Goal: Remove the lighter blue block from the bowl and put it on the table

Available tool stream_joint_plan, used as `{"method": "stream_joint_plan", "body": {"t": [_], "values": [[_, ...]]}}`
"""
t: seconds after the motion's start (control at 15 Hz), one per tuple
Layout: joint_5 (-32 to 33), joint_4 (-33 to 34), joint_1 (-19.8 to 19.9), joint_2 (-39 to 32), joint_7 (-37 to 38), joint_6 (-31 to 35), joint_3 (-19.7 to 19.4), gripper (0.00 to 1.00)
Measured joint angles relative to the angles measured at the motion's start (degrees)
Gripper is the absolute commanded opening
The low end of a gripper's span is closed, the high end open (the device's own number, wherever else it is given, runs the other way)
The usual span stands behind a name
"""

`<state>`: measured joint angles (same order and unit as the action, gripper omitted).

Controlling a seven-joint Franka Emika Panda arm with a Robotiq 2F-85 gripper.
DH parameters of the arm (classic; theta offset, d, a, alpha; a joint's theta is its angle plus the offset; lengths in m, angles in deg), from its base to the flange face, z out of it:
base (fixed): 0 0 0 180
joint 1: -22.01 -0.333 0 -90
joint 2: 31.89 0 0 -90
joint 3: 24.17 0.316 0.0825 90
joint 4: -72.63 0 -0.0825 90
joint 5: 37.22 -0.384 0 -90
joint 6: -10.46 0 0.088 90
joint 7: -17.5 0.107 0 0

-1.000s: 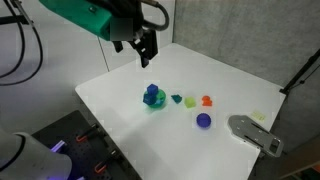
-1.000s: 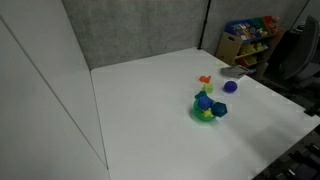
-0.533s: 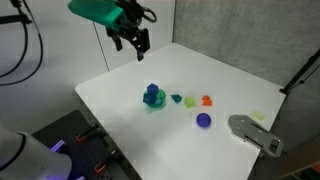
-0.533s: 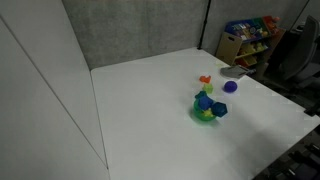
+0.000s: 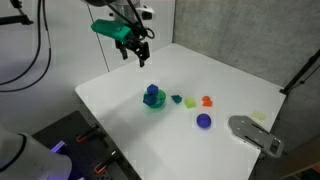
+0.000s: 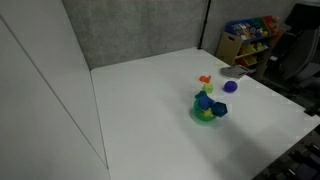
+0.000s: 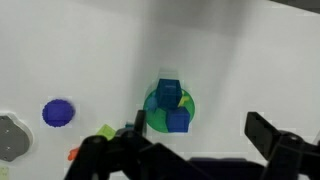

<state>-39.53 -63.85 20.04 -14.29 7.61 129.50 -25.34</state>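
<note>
Open room above the bowl [image 7: 152, 115]

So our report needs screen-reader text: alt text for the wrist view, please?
A green bowl holding a lighter blue block and a darker blue block sits on a white table. The open claw hangs above it at the bottom edge; a round blue-purple piece lies to the bowl's left.

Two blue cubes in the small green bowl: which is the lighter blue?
The medium-blue cube, the lower one in the wrist view; the darker navy cube sits just above it in the round green bowl.
</note>
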Motion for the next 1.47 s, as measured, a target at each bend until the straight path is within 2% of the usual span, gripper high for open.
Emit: {"method": "stream_joint_plan", "body": {"t": [0.33,0.6,1.13,1.47], "values": [[1.3,3.8,-0.7,-9.5,6.1,4.2,3.7,1.0],[3.9,9.0,-1.4,-17.6,11.9,5.7,5.2,1.0],[4.6,20.0,-3.1,-33.3,16.3,6.5,5.3,1.0],[5.4,25.0,-4.5,-42.2,18.1,10.6,4.5,1.0]]}}
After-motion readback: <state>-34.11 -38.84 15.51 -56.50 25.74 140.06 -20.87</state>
